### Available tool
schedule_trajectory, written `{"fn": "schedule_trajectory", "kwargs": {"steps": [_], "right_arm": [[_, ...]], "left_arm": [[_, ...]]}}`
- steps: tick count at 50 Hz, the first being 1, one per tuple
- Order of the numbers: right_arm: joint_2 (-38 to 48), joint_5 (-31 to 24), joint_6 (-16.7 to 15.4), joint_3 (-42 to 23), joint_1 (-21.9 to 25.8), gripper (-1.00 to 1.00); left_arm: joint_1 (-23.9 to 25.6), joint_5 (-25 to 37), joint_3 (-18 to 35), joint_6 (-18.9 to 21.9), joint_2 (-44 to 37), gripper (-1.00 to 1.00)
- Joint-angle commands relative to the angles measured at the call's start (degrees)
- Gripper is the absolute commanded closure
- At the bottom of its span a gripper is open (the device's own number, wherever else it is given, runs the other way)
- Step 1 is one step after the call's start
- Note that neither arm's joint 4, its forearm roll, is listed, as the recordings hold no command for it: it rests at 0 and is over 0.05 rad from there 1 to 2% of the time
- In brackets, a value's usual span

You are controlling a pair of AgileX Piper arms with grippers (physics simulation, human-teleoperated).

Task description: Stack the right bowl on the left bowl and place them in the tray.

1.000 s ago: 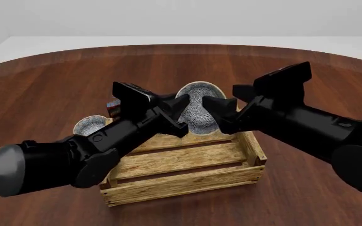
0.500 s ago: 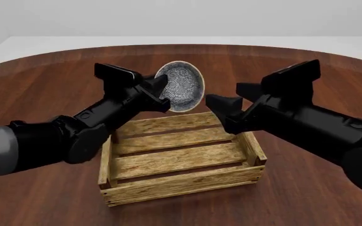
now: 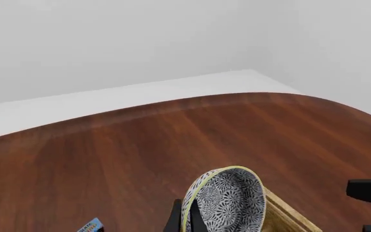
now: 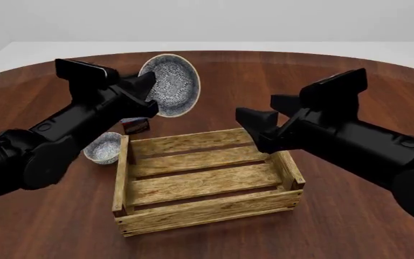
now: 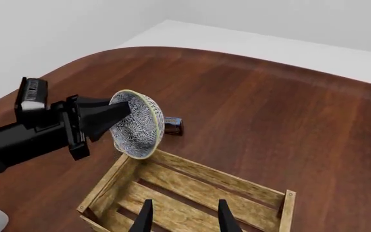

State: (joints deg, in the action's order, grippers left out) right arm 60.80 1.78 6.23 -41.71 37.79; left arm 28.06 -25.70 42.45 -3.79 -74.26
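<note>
Wooden tray point(image 4: 207, 186) sits nearest you, holding nothing. Your right gripper point(image 4: 256, 129) hovers over its far right corner, jaws parted and bare. Beyond the tray's far left corner, your left gripper point(image 4: 148, 96) pinches the large bowl point(image 4: 170, 84) by its rim, tilted on edge in the air. The small bowl point(image 4: 105, 147) rests on the table just left of the tray. Treat both bowls as rigid, glazed and probably slippery: grip the rim.

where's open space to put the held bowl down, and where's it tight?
The tray floor is bare, slats showing wall to wall, with the right gripper over its far right corner. Open table lies beyond the tray's far wall. Crowded: the tray's far left corner, where the small bowl and dark box sit under the left gripper holding the large bowl.
</note>
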Motion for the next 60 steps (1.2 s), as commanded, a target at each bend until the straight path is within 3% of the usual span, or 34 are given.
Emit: {"fn": "schedule_trajectory", "kwargs": {"steps": [1,20,23,26,34,41,54,60], "right_arm": [[0.38,0.10,0.17,-0.01,0.00,-1.00],[3.32,1.64,-0.15,-0.03,0.42,-1.00],[3.31,1.58,-0.18,-0.03,0.39,-1.00],[2.58,1.18,-0.17,0.08,0.25,-1.00],[2.71,1.47,-0.23,0.31,0.52,-1.00],[2.40,1.24,-0.30,0.39,0.74,-1.00],[1.96,1.07,-0.40,0.47,0.75,-1.00],[1.47,0.86,-0.35,0.59,0.86,-1.00]], "left_arm": [[-2.66,3.68,-2.23,1.22,6.88,1.00],[-5.21,15.50,-3.65,3.78,21.00,1.00],[-5.42,17.71,-3.75,0.30,24.75,1.00],[-6.00,21.06,-3.03,1.23,26.46,1.00],[-9.94,28.04,-0.79,5.65,27.20,1.00],[-9.95,32.90,2.02,4.49,27.39,1.00],[-13.10,36.84,3.56,6.52,27.54,1.00],[-14.66,38.33,4.60,3.51,24.13,1.00]]}}
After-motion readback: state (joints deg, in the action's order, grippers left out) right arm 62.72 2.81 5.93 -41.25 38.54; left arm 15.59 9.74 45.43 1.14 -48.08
